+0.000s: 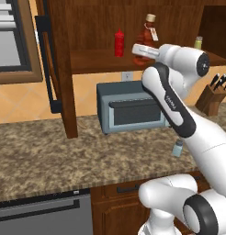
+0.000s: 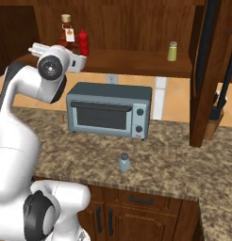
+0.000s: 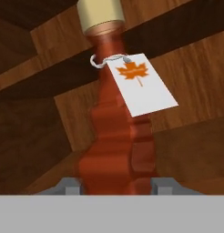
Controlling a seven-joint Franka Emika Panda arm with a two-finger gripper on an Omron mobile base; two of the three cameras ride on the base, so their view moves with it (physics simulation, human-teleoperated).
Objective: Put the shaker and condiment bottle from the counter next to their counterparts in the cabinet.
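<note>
Pinching the condiment bottle [image 3: 116,136], the pincer [image 3: 117,187] sits just beside the red squeeze bottle [image 1: 119,43].

toaster oven [image 2: 110,109]: a grey-blue box with a dark glass door, sitting at the back by the wall
knife block [image 1: 210,98]: brown wood, black handles sticking out the top
wall outlet [image 2: 111,78]: white, just above the toaster oven

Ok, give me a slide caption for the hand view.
Gripper shut on the condiment bottle, white maple-leaf tag hanging from its neck.
</note>
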